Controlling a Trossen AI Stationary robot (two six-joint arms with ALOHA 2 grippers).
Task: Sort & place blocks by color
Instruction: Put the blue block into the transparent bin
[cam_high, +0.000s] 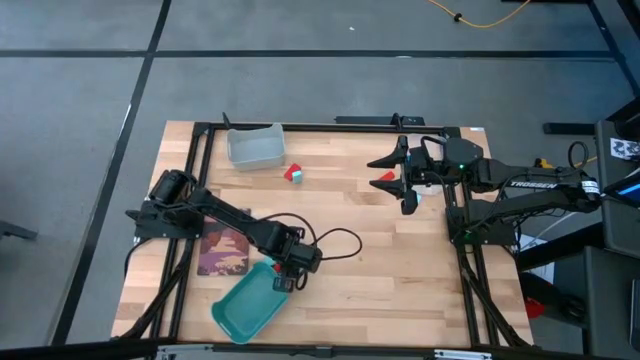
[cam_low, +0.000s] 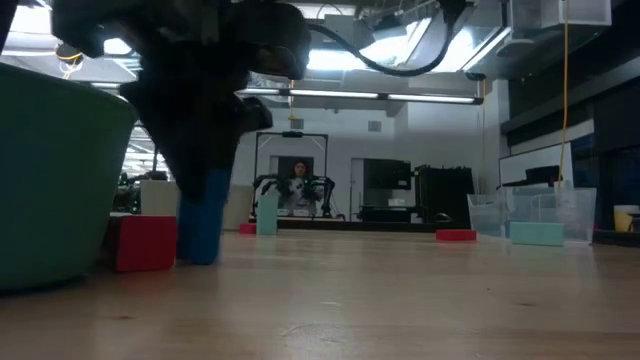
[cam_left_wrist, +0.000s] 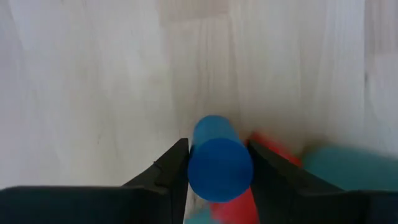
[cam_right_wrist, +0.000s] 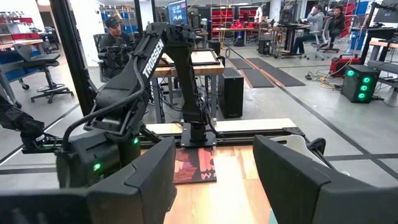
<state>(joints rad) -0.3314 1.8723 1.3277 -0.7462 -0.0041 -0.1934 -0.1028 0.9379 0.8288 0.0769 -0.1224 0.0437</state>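
Observation:
My left gripper (cam_high: 288, 275) is down at the table beside the teal tray (cam_high: 245, 305), shut on a dark blue cylinder block (cam_left_wrist: 217, 163). A red block (cam_low: 145, 243) stands right beside it, next to the tray's wall (cam_low: 50, 190). Another red block with a light cyan block (cam_high: 293, 173) rests on the table near the clear bin (cam_high: 255, 145). A small red piece (cam_high: 384, 178) lies by my right gripper (cam_high: 400, 185), which hovers open over the table's right part and touches nothing. My left gripper pinches the dark blue cylinder's round side (cam_left_wrist: 198, 155) between its two fingers (cam_left_wrist: 171, 168), coming from above and pointing down. The cylinder stands upright in the hold (cam_low: 205, 228). Its lower end is at the table top; whether it touches the wood I cannot tell.
A dark patterned mat (cam_high: 222, 252) lies on the table's left part, partly under the left arm. A black cable (cam_high: 340, 240) loops over the middle of the table. More clear bins (cam_low: 540, 215) show far off in the low view. People sit in the room beyond the table.

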